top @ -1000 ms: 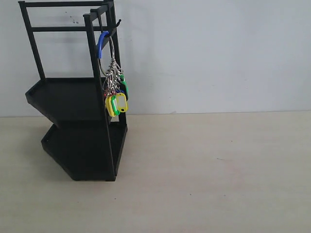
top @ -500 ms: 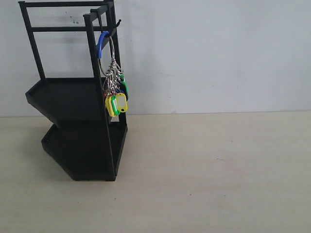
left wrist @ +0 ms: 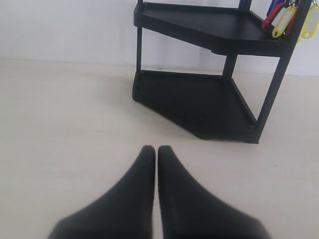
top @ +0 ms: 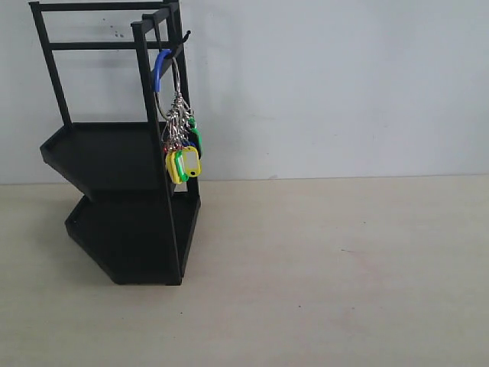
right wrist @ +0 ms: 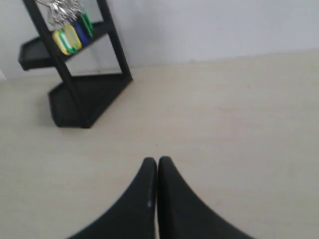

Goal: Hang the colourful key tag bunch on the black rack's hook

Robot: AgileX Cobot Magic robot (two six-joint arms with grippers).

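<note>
The colourful key tag bunch [top: 182, 149] hangs by its blue-sleeved loop [top: 160, 67] from the hook [top: 183, 36] at the top of the black rack [top: 122, 153]. Its yellow and green tags dangle beside the upper shelf. Neither arm shows in the exterior view. My left gripper [left wrist: 156, 150] is shut and empty above the table, well back from the rack [left wrist: 199, 99], with the tags [left wrist: 291, 17] at the frame corner. My right gripper [right wrist: 157, 161] is also shut and empty, far from the rack [right wrist: 79, 94] and the tags [right wrist: 70, 37].
The rack stands at the left against a white wall [top: 344, 84]. A pale wooden table [top: 328, 267] stretches to the right and the front of it.
</note>
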